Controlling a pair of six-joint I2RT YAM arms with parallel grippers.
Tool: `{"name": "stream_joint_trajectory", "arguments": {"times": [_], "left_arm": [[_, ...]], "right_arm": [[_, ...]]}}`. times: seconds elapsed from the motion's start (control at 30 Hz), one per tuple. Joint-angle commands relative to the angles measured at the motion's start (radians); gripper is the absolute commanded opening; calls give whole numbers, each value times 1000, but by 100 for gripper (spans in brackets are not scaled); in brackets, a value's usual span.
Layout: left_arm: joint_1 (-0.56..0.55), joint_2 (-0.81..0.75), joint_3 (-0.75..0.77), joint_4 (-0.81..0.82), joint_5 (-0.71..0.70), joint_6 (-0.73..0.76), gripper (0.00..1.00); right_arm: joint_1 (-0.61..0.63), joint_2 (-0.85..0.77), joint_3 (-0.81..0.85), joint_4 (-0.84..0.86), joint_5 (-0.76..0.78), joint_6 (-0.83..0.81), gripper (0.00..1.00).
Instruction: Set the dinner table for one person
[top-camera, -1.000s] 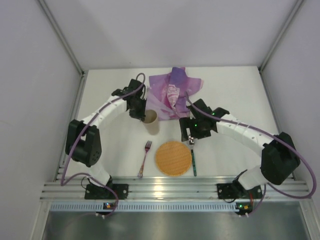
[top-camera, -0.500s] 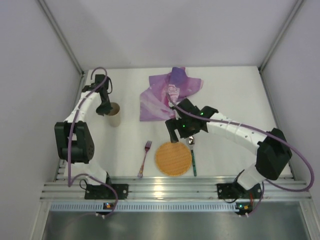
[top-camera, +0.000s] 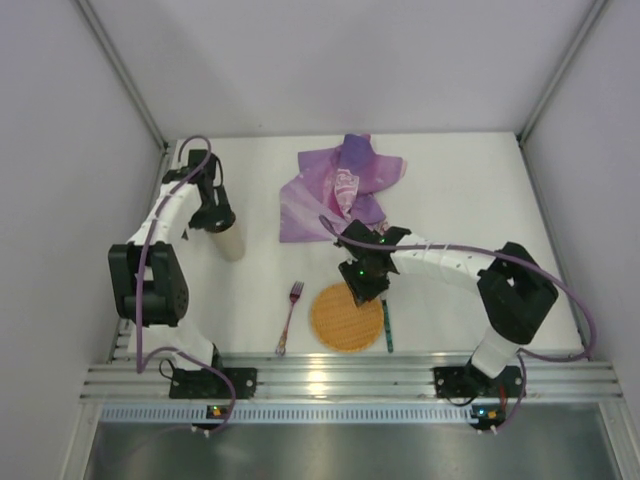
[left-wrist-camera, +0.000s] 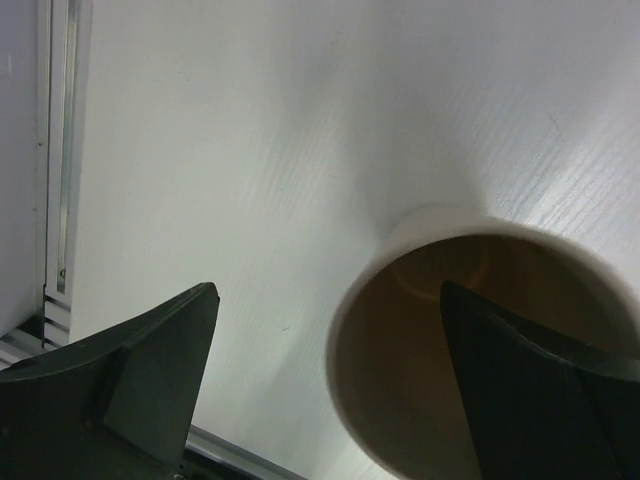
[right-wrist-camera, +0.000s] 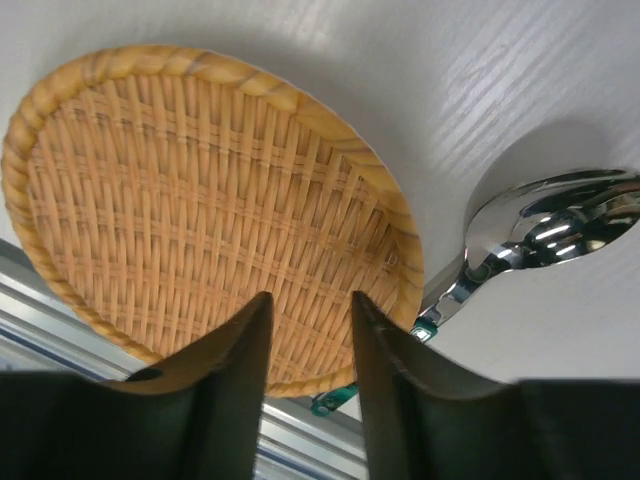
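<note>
The left end effector (left-wrist-camera: 325, 295) gapes wide over the cup (left-wrist-camera: 420, 385), while the right end effector (right-wrist-camera: 310, 297), narrowly parted and empty, hovers over the plate (right-wrist-camera: 180, 180)

Left tool (top-camera: 214, 214) took the cup (top-camera: 230, 242) left; right tool (right-wrist-camera: 310, 312) now apparently over plate (right-wrist-camera: 180, 200).

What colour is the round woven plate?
The woven plate is golden tan with a criss-cross weave, clearest in the right wrist view.
</note>
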Motion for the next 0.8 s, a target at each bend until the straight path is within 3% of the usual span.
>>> {"name": "stream_joint_trajectory", "arguments": {"times": [0.0,0.2,0.37,0.77], "left_arm": [[-1,-49,38,-41,-21,-15,98],[-1,-94,58,-47,-49,-14,98],[-1,-108,86,-71,-47,-28,98],[-1,-197,98,-110,-32,-37,98]], "right_arm": [[35,4,-18,4,-29,14,34],[61,-24,-78,25,-30,41,10],[60,-18,-158,44,39,72,1],[-12,39,-110,-82,387,94,0]]}}
